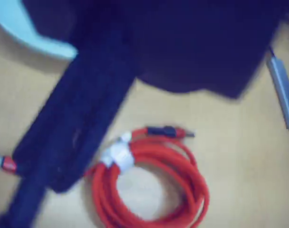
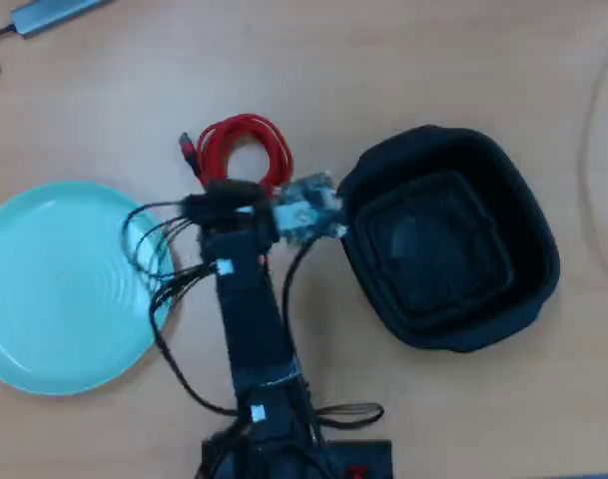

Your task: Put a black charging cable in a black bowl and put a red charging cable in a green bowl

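Note:
The red charging cable lies coiled on the wooden table, bound by a white tie; in the overhead view the red charging cable sits just beyond the arm's tip. My gripper is a blurred dark bar crossing the coil's left side, and its jaws overlap so no gap shows. From above, the gripper hangs at the coil's near edge. The green bowl is on the left and the black bowl on the right, both with nothing visible inside. The black charging cable is in my gripper.
A silver adapter with a cord lies at the table's far left corner and shows as a silver adapter at the right of the wrist view. The arm's own black wires loop over the green bowl's rim.

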Robot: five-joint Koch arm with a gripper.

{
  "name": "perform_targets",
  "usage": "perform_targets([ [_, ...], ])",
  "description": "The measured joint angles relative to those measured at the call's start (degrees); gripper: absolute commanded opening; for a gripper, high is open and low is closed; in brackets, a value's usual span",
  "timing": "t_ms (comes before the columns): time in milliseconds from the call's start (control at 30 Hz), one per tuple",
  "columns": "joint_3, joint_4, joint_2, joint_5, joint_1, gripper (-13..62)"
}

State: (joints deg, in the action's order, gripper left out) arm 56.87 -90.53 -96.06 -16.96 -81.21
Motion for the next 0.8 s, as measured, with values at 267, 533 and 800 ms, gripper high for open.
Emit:
perform_targets([
  [267, 0.0, -0.1, -6.5, 16.3, -9.3, -6.7],
  [533, 0.0, -0.1, -13.4, 23.7, -17.2, -6.8],
  [800, -0.1, -0.2, -18.6, 23.8, -21.2, -6.8],
])
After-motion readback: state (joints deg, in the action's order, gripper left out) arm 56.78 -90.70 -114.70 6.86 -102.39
